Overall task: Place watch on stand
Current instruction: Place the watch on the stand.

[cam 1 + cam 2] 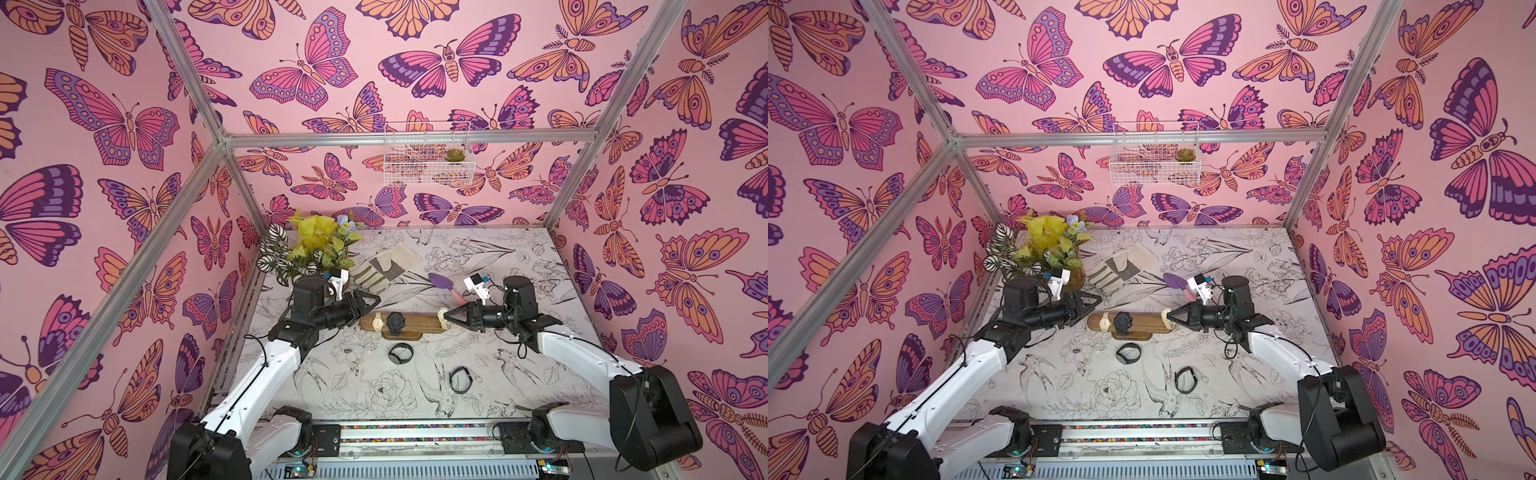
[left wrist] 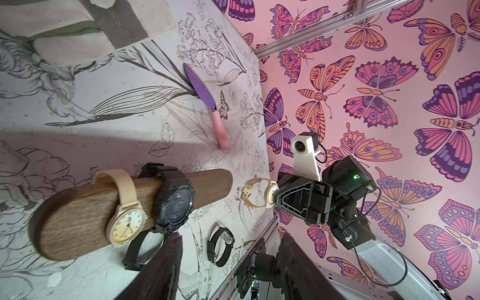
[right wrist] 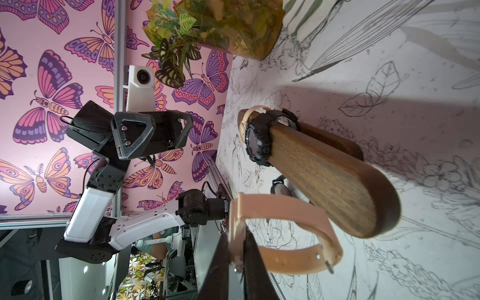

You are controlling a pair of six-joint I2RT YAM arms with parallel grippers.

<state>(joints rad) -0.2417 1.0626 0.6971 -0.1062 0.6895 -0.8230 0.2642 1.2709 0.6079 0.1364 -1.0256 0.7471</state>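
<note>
The right gripper [image 1: 451, 318] is clamped on a beige watch [image 2: 255, 192], just beside the right end of the stand [image 1: 419, 322], mid-frame in a top view. Threading is in hand, I judge: next the loop must slide over that rounded end. The left gripper [image 1: 368, 309] hangs parted and empty at the stand's left end. The floral-print table [image 1: 519, 257] sits inside butterfly walls [image 1: 332, 62].
</note>
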